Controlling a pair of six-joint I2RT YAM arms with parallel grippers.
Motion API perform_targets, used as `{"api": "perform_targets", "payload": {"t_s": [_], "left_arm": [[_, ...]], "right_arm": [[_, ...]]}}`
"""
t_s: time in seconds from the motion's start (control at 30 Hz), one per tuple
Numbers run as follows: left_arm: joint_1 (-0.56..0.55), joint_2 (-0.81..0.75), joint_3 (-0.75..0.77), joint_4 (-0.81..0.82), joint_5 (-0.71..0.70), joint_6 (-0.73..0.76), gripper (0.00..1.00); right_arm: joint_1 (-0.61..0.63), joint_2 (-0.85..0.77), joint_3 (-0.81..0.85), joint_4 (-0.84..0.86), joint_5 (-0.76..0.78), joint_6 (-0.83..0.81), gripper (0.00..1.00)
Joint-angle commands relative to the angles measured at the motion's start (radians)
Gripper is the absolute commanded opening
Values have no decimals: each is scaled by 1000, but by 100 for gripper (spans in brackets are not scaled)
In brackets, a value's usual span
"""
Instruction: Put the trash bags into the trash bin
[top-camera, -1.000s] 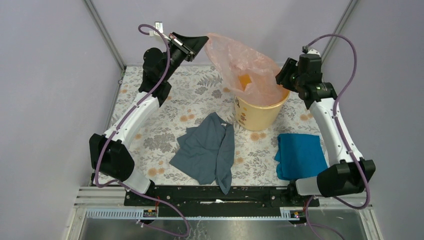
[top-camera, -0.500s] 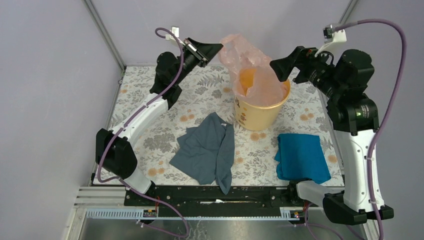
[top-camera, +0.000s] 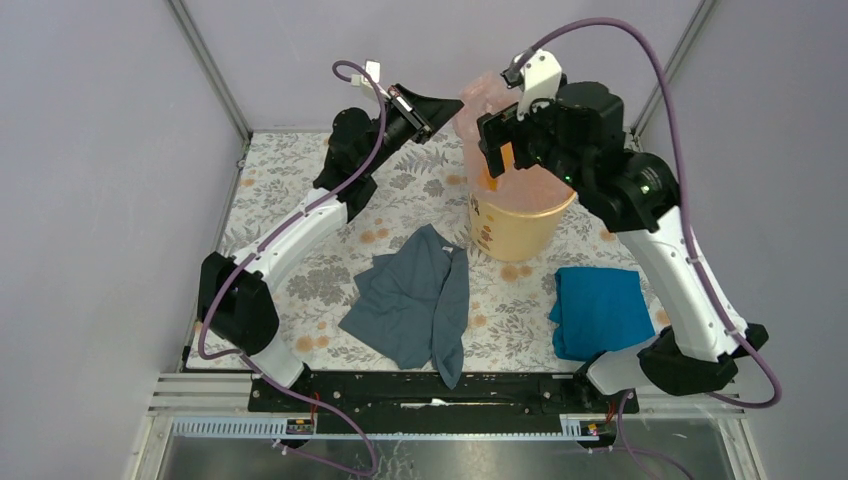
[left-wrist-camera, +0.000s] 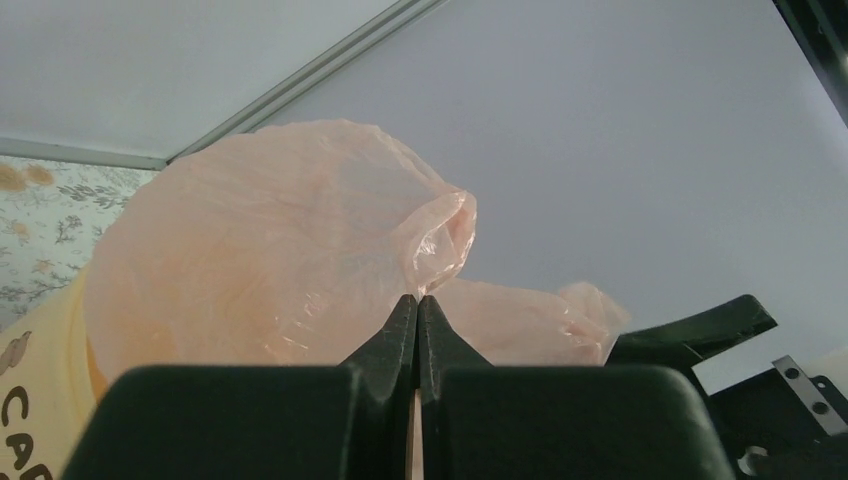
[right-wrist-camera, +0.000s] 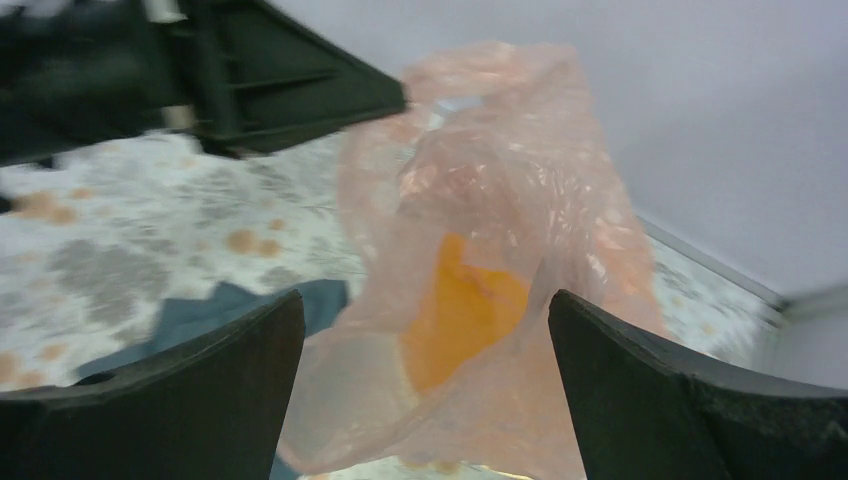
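The thin pink-peach trash bag (top-camera: 524, 186) hangs partly inside the yellow-orange trash bin (top-camera: 515, 238) at the back of the table, and its top is pulled up to the left. My left gripper (top-camera: 458, 101) is shut on the bag's upper edge; in the left wrist view the closed tips (left-wrist-camera: 417, 298) pinch a fold of the film (left-wrist-camera: 270, 240). My right gripper (top-camera: 498, 150) is open high above the bin's left part. In the right wrist view its fingers (right-wrist-camera: 425, 310) straddle the bag (right-wrist-camera: 520, 190) without touching it, and the bin's orange inside (right-wrist-camera: 465, 310) shows through.
A grey-blue cloth (top-camera: 415, 295) lies crumpled in front of the bin, left of centre. A bright blue cloth (top-camera: 600, 310) lies folded at the front right. Grey walls and metal frame posts (top-camera: 205, 65) enclose the floral table (top-camera: 300, 220).
My right arm has risen and swung left, bringing its open gripper from the bin's right side to over the bag. My left gripper has moved a little to the right, still pinching the bag.
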Motion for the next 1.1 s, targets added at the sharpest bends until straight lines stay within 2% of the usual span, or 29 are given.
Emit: {"api": "perform_targets", "payload": {"t_s": [0.0,0.07,0.17,0.23,0.27,0.33,0.4,0.47,0.6,0.7,0.83,0.97,1.07], "left_arm": [[2,-54,21,5,-23,52,0],[3,-62,9,-4,-29,61,0],[2,-69,-11,-1,-40,63,0],[2,-72,-24,-5,-46,65,0],[3,-75,-33,-8,-52,68,0],[2,-83,-47,-17,-63,77,0],[2,-92,-60,-36,-77,98,0],[2,-104,-76,-52,-88,120,0],[2,-130,-123,-61,-91,167,0],[2,-148,-145,-90,-96,251,0],[1,-120,-90,-230,-96,371,0],[-5,-122,-56,-240,-40,395,0],[-4,-125,-54,-290,-100,398,0]], "right_arm": [[32,24,-14,115,458,-76,97],[32,23,-65,205,524,-74,96],[31,52,-112,306,738,-6,67],[2,67,-124,298,780,74,55],[-34,68,-129,264,744,141,51],[-150,58,-160,196,562,297,34],[-246,21,-240,193,384,380,17],[-261,-33,-359,231,314,390,11],[-272,-128,-491,255,214,451,9],[-278,-152,-534,302,119,489,12],[-279,-67,-379,270,76,469,15],[-279,-12,-217,242,135,410,19],[-280,-53,-292,309,242,349,25]]}}
